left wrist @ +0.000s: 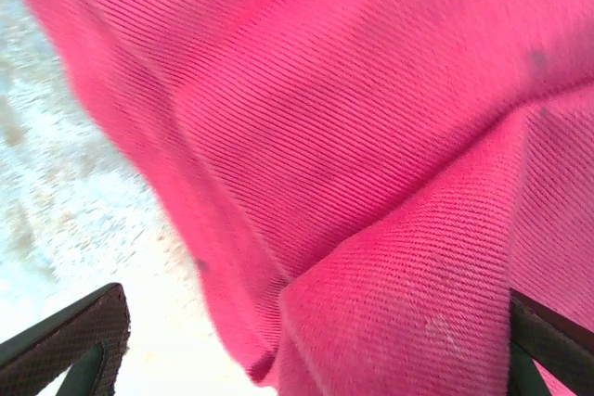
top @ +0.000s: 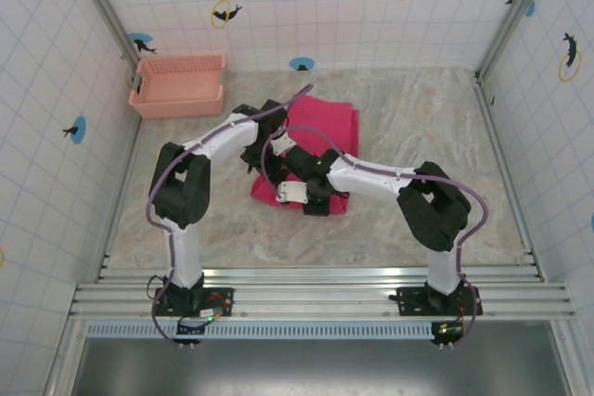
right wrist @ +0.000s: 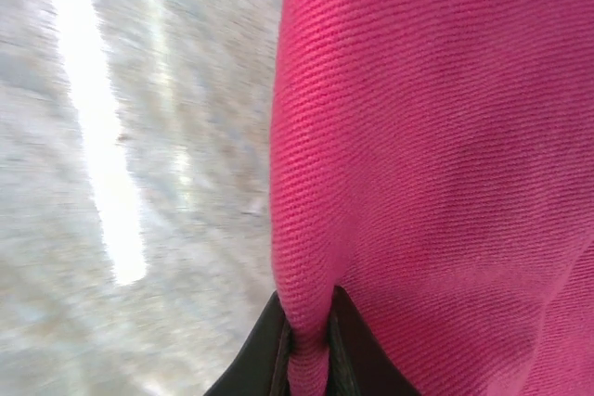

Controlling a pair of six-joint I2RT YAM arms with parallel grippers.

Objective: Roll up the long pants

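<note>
Well in front and to the right of the pink lattice basket (top: 176,99), the right gripper (right wrist: 309,336) is pinching an edge of the long pants (top: 327,127) while the left gripper (left wrist: 306,359) is gaping wide over a fold, gripping nothing; both should be rolling evenly and tightly.

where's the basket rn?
Top view: the basket sits in the far-left corner of the table, beyond the left arm, apart from the pants lying to its right.
</note>
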